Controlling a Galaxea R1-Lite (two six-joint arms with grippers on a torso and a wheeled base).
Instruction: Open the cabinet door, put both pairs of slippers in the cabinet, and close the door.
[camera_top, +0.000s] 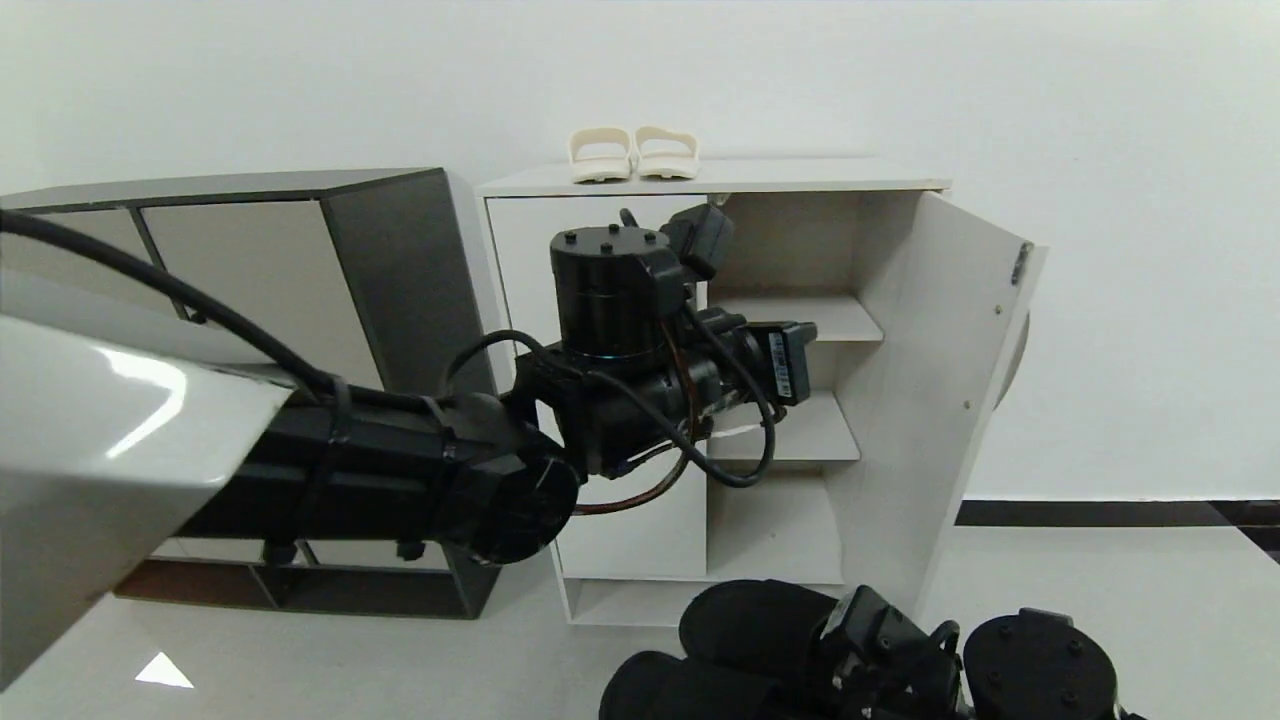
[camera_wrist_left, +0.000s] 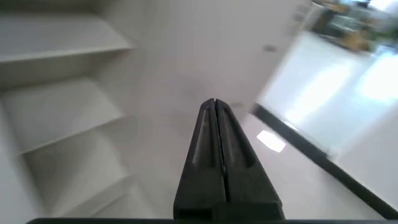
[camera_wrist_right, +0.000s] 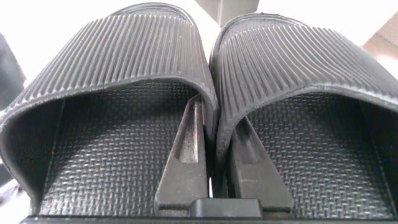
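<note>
The white cabinet (camera_top: 600, 180) stands with its door (camera_top: 940, 400) swung open to the right, showing bare shelves (camera_top: 800, 320). A cream pair of slippers (camera_top: 633, 153) rests on the cabinet top. My left arm's wrist (camera_top: 640, 340) hangs in front of the open compartment. My left gripper (camera_wrist_left: 215, 106) is shut with nothing in it, beside the shelves (camera_wrist_left: 62, 118). Low at the front, my right arm (camera_top: 880, 645) holds the black pair of slippers (camera_top: 740, 620). My right gripper (camera_wrist_right: 214, 118) is shut on the two adjoining inner walls of the black slippers (camera_wrist_right: 124, 68).
A dark grey cabinet (camera_top: 400, 270) stands directly left of the white one. The pale floor (camera_top: 1100, 590) runs out to the right of the open door, with a dark skirting strip (camera_top: 1090, 513) along the wall.
</note>
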